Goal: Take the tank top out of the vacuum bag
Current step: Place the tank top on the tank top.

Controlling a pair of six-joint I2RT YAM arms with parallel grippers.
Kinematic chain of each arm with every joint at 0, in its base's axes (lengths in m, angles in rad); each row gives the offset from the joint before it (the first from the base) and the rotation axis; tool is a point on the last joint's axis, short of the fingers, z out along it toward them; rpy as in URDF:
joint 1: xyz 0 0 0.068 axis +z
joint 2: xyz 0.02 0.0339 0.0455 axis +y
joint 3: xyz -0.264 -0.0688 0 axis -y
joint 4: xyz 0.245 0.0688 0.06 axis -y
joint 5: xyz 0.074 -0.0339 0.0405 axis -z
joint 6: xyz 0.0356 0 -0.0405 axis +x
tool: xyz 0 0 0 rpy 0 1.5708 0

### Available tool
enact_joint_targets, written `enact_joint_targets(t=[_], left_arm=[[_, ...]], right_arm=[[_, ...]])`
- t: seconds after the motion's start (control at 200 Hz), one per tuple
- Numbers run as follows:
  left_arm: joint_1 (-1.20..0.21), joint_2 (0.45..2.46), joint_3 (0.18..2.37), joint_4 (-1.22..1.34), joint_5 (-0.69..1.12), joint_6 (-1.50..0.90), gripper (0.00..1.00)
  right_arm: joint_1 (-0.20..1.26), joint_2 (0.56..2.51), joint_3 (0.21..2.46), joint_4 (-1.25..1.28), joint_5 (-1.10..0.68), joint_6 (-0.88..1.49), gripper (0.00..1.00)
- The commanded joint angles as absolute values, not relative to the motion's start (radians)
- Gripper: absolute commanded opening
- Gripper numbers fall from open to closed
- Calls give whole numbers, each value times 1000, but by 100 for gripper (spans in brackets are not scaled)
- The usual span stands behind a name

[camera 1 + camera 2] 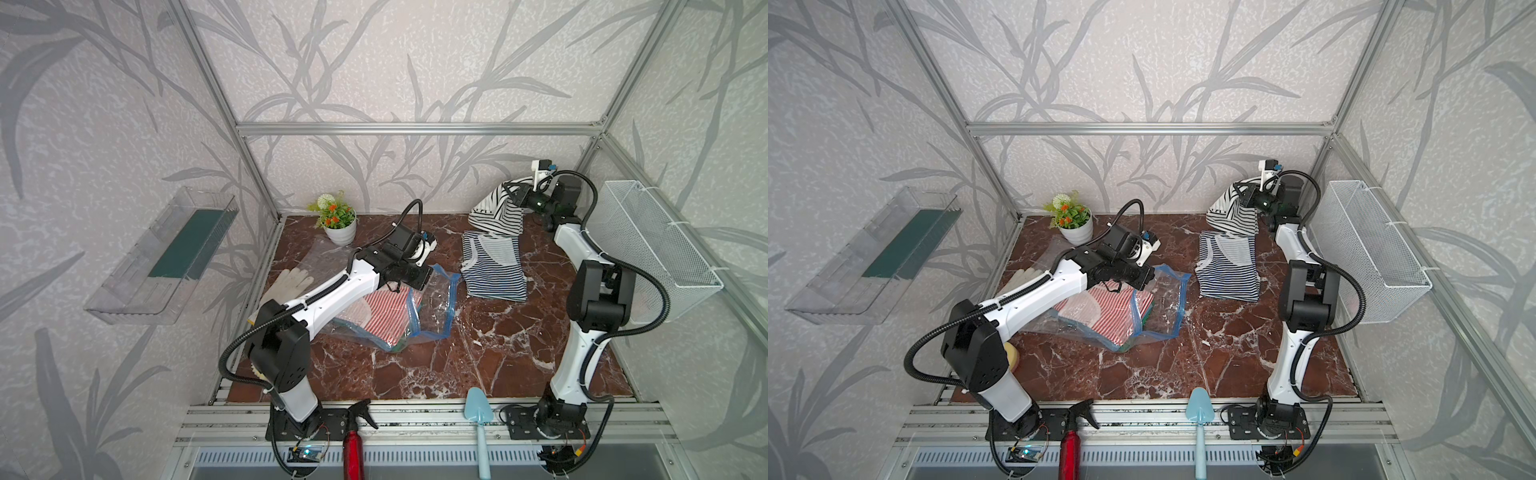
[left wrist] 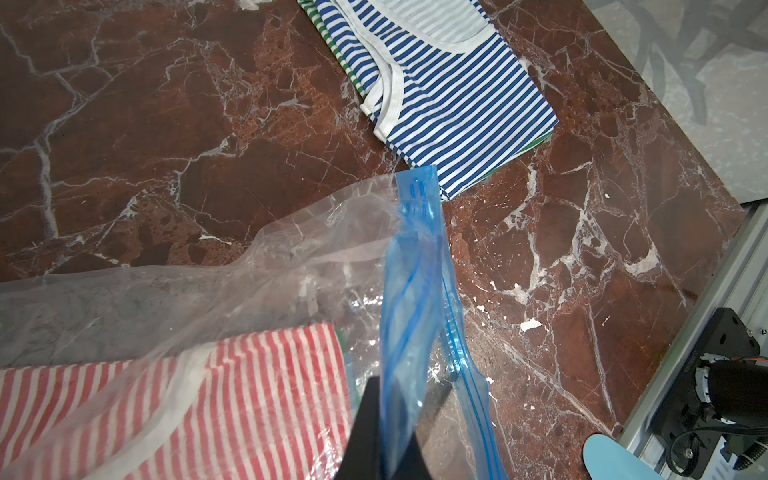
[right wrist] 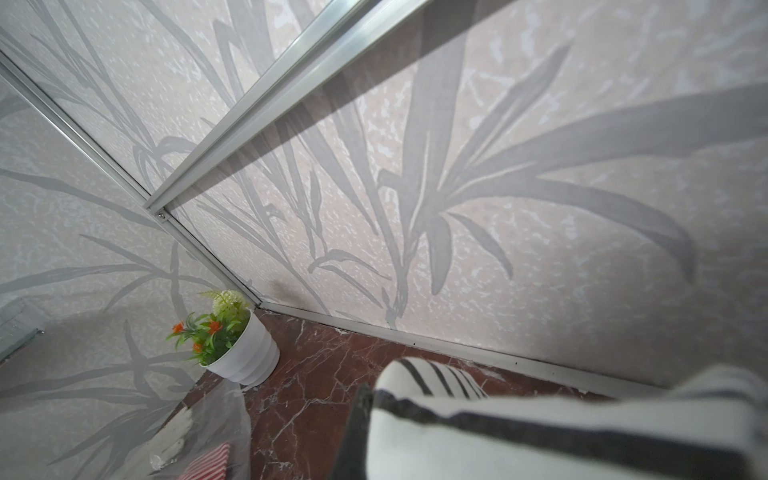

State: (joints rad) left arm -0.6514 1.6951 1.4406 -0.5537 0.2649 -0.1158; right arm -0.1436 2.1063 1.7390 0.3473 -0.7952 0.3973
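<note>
The left arm (image 1: 332,295) reaches low and forward, and the left hand (image 1: 419,279) is pinched shut on the vacuum bag (image 2: 409,266). The right arm (image 1: 575,357) stands tall, elbow bent, forearm stretched toward the back. The right hand (image 1: 513,194), raised, is clamped on a black-striped tank top (image 1: 496,214).

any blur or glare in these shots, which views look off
Right wrist view: the black-striped top right at the lens is blurred, the wall sharp. Left wrist view: the vacuum bag carries small glints. In both top views, the marble table shows sheen.
</note>
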Motion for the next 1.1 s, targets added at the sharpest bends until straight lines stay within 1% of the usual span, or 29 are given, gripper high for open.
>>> enact_joint_targets(t=[0.0, 0.09, 0.225, 0.44, 0.765, 0.93, 1.095], left_arm=[[-643, 1710, 1473, -574, 275, -114, 0], [-643, 1712, 1474, -576, 275, -115, 0], [-643, 1711, 1476, -579, 272, -112, 0], [-642, 1707, 1475, -578, 278, -116, 0], [-643, 1688, 1472, -575, 284, -120, 0], [-643, 1683, 1471, -574, 288, -122, 0], [-643, 1677, 1470, -573, 287, -124, 0]], right_arm=[[-139, 2151, 1778, 528, -828, 328, 0], [-138, 2179, 1779, 614, -848, 328, 0], [-140, 2200, 1771, 662, -909, 338, 0], [-141, 2129, 1605, 733, -908, 383, 0], [-141, 1940, 1362, 698, -799, 331, 0], [-140, 1863, 1307, 604, -714, 297, 0], [-140, 1809, 1256, 568, -707, 322, 0]])
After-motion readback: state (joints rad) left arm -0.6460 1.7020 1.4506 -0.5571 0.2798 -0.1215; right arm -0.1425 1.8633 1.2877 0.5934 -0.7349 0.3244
